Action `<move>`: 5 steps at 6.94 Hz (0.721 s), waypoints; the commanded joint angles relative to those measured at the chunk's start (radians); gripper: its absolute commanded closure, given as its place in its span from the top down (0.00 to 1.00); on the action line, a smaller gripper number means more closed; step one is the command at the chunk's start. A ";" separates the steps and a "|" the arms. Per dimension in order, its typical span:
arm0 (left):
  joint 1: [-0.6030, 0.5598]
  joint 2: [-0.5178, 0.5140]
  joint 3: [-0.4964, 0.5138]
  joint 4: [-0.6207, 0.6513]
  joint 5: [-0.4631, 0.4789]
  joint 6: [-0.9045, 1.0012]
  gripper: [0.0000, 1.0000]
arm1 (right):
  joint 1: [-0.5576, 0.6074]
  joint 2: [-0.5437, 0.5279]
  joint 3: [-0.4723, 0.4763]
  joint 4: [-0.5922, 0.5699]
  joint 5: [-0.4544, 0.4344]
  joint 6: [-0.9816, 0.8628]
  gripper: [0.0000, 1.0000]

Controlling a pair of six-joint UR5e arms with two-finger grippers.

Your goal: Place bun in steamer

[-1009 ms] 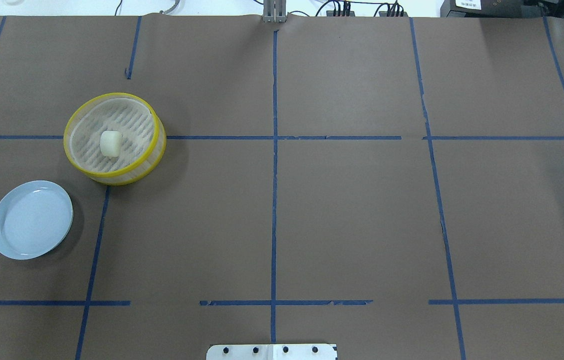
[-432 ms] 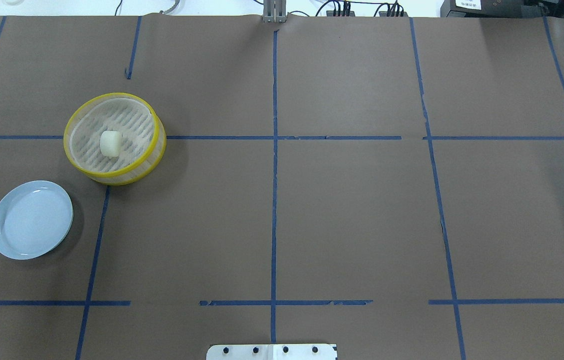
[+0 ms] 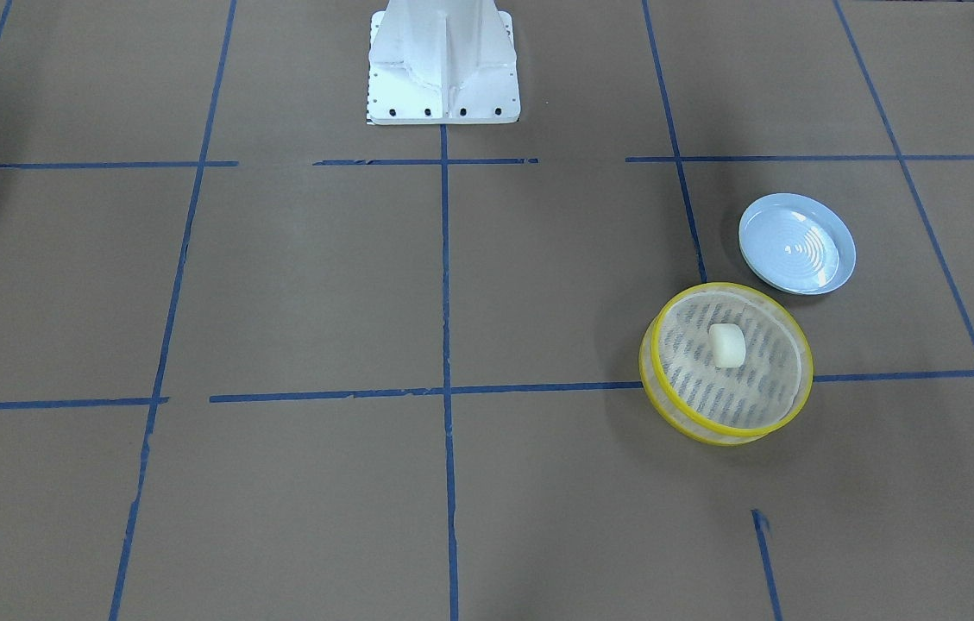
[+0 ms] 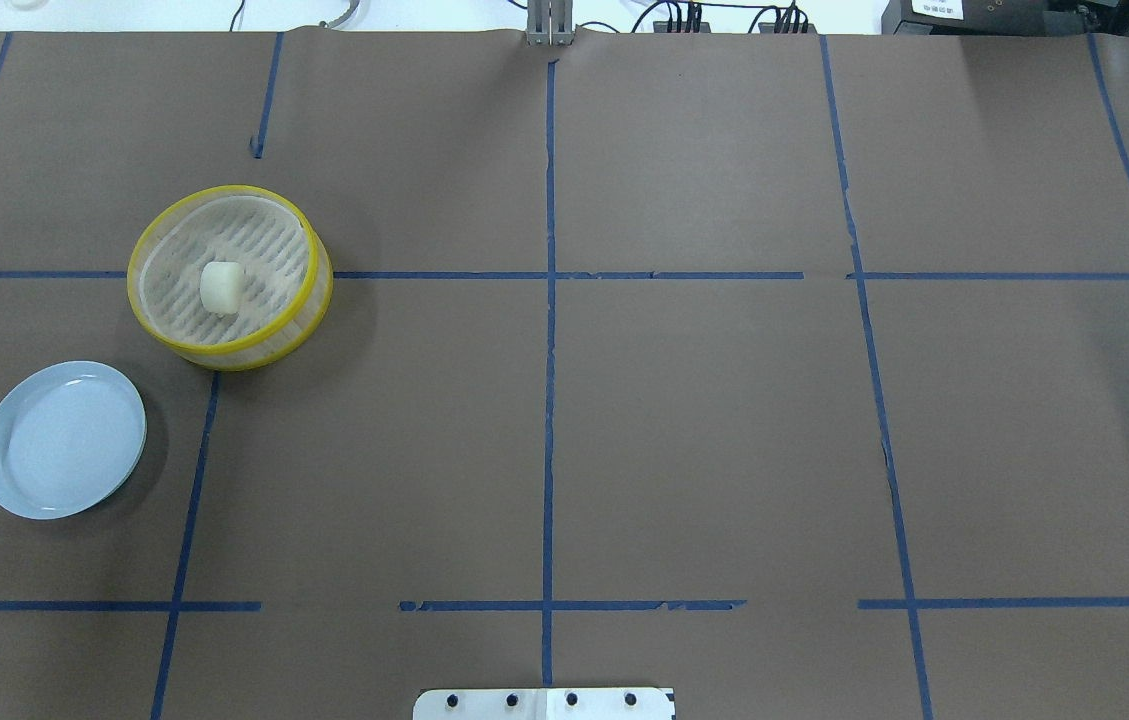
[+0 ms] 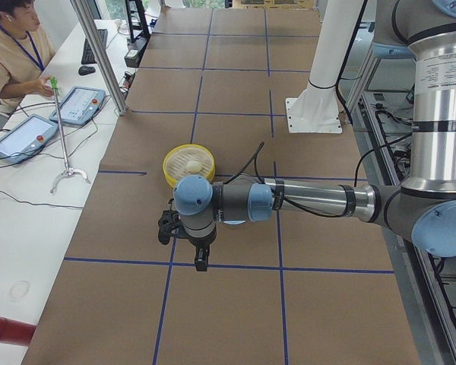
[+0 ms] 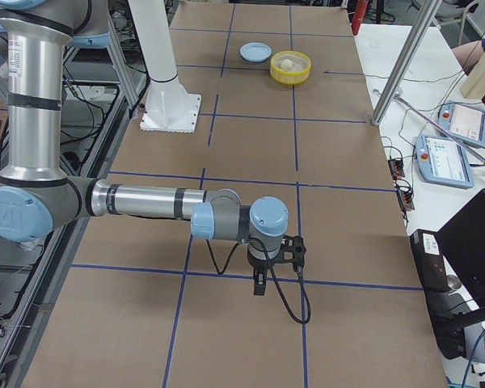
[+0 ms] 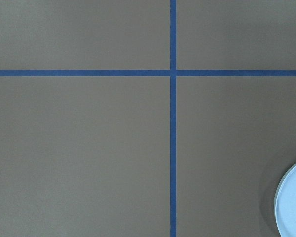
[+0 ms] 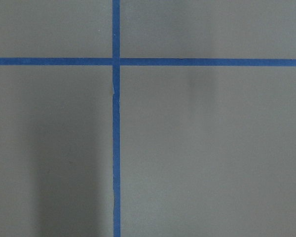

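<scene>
The cream-white bun [image 4: 222,286] lies on the slotted floor of the yellow-rimmed steamer [image 4: 249,352] at the table's left. Both also show in the front view, the bun [image 3: 726,344] inside the steamer [image 3: 724,434]. No gripper touches them. My left gripper [image 5: 201,262] shows only in the exterior left view, hanging above the table nearer the camera than the steamer [image 5: 172,173]. My right gripper [image 6: 259,287] shows only in the exterior right view, far from the steamer [image 6: 291,77]. I cannot tell whether either gripper is open or shut.
An empty pale blue plate [image 4: 64,440] lies on the robot's side of the steamer, to its left, and its edge shows in the left wrist view [image 7: 293,202]. The white robot base [image 3: 442,78] stands at mid-table. Blue tape lines cross the brown table cover.
</scene>
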 commanded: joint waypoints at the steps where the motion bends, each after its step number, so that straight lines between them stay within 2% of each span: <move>1: 0.000 -0.003 0.004 0.000 0.000 0.001 1.00 | 0.000 0.000 0.000 0.000 0.000 0.000 1.00; 5: 0.000 -0.005 0.011 0.004 0.000 0.028 1.00 | 0.000 0.000 0.000 0.000 0.000 0.000 1.00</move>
